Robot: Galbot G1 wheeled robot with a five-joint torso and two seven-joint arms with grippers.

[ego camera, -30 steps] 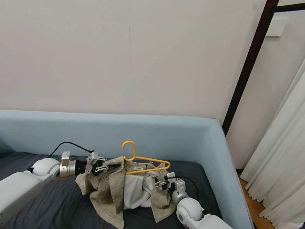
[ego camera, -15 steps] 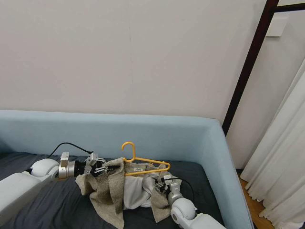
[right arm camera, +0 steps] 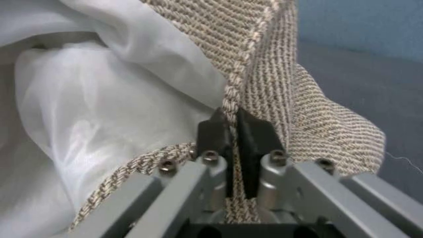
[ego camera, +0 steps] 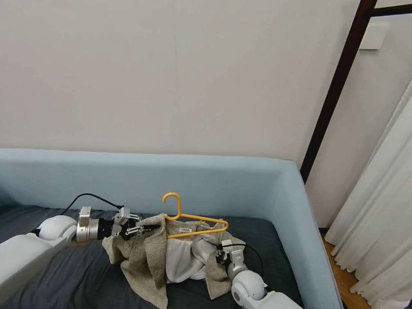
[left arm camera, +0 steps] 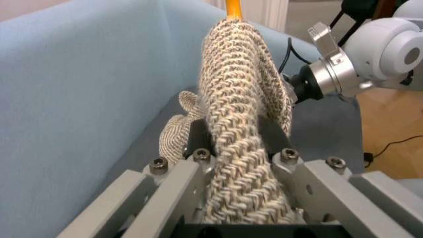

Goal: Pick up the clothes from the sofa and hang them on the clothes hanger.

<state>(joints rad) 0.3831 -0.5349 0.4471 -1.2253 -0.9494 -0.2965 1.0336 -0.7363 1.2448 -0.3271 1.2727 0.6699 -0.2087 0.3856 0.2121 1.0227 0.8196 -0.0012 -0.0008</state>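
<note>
Over the dark seat of the pale-blue sofa (ego camera: pixel 212 183), the knit jacket (ego camera: pixel 145 257) is held draped on a yellow hanger (ego camera: pixel 193 225). The left gripper (ego camera: pixel 129 226) is clamped on a bunched shoulder fold and the right gripper (ego camera: pixel 222 251) nipped tight on the corded front edge. The cloth is judged soft, light and floppy, its white lining (ego camera: pixel 180 261) slippery, so the thick knit edges are best gripped.

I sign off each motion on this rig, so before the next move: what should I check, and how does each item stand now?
1. Grip of left end effector on knit jacket: ok, shut.
2. Grip of right end effector on the jacket's edge: ok, shut.
3. Hook of yellow hanger free above the fabric: ok.
4. Both hanger shoulders seated inside the jacket: cannot tell.
5. Jacket lifted off the sofa: not ok, its lower part rests on the seat.
</note>
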